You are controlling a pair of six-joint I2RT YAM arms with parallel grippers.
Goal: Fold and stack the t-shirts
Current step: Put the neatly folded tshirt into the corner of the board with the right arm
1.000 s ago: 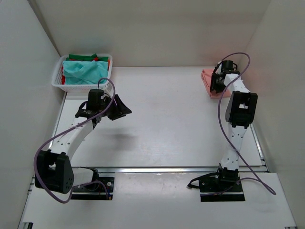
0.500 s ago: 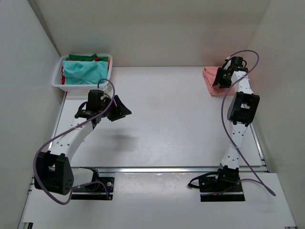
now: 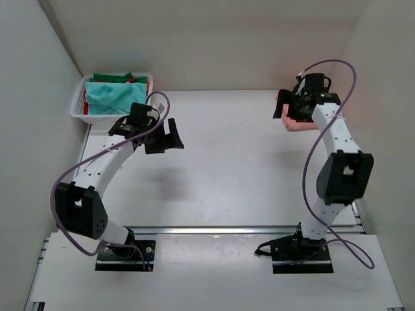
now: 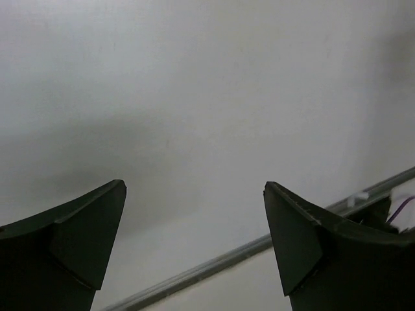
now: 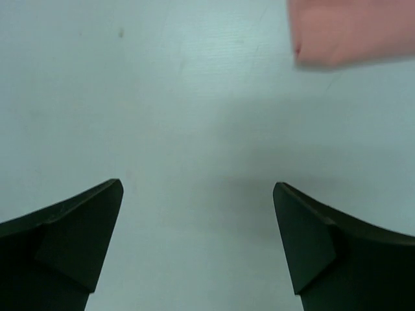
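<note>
The left gripper (image 4: 194,191) hangs spread over the white tabletop (image 4: 194,84); the right gripper (image 5: 198,188), also spread, hovers beside the folded salmon-pink cloth t-shirt (image 5: 343,29) far right.

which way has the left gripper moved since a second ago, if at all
Hardly at all: the left gripper has turned a little but stayed over nearly the same spot on the table.

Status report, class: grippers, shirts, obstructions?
Left gripper open, empty; right gripper open, empty. Folded salmon-pink cloth shirt far right; teal cloth shirt in white plastic basket. No obstruction.
</note>
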